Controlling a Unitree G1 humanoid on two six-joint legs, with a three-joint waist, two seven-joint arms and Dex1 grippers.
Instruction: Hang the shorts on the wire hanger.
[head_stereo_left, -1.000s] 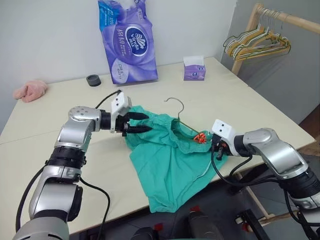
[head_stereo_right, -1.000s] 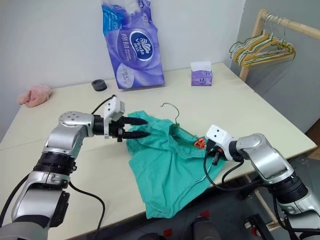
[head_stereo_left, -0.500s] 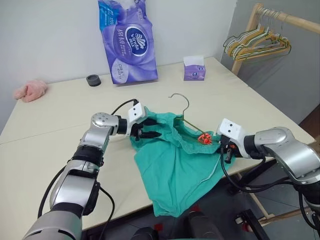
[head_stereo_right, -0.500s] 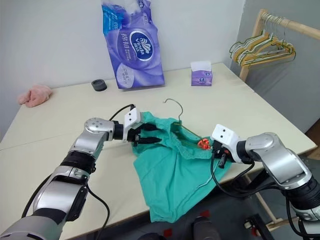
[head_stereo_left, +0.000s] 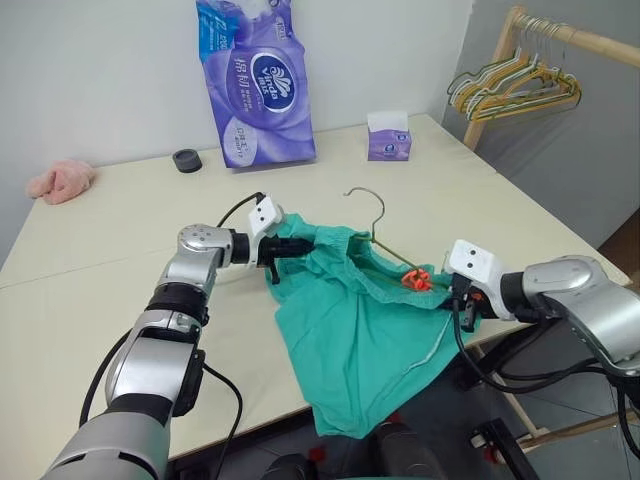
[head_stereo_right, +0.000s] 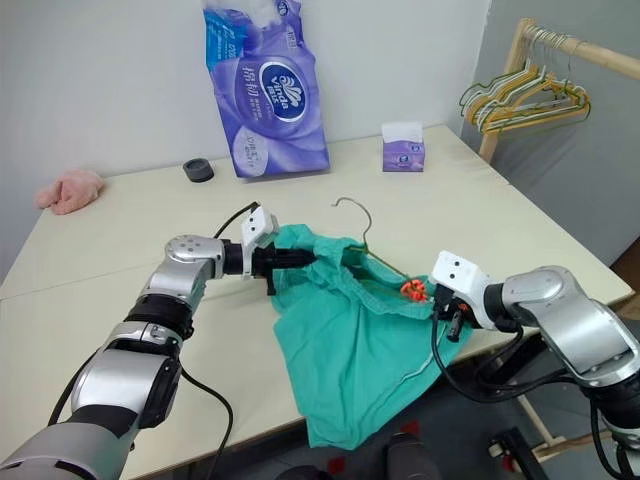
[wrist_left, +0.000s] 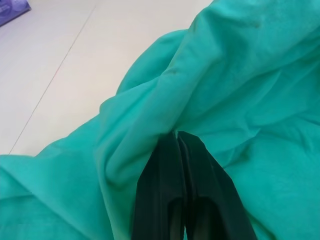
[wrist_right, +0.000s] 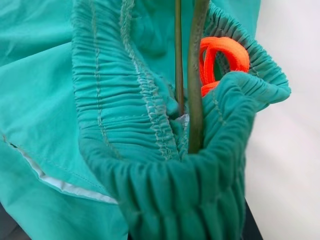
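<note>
A pink cloth lump (head_stereo_left: 60, 181) lies at the far left of the pale table (head_stereo_left: 120, 290), near the wall. Further along the back edge sits a small black ring-shaped object (head_stereo_left: 187, 160), then a tall purple pack of tissue rolls (head_stereo_left: 254, 82) standing against the wall.

In front of these, the left gripper (head_stereo_left: 306, 244) reaches across the table with its two black fingers pressed together, pinching a fold of the shorts (head_stereo_left: 365, 335) at their left edge. The left wrist view shows the fingers (wrist_left: 185, 195) clenched on the teal cloth.

The shorts are held up bunched above the table's front edge, with the lower part hanging down. The wire hanger (head_stereo_left: 375, 215) is partly tucked into the gathered waistband; its hook stands up above the cloth, free of it. An orange drawstring loop (head_stereo_left: 416, 279) shows at the waistband's right end.

There the right gripper (head_stereo_left: 462, 305) is clamped on the waistband, and the right wrist view shows the hanger's two wires running through the bunched elastic.

Behind, a small purple tissue box (head_stereo_left: 388, 137) sits on the table's far right. Beyond the table, a bunch of hangers (head_stereo_left: 515, 88) hangs on a wooden rail (head_stereo_left: 590, 42).
</note>
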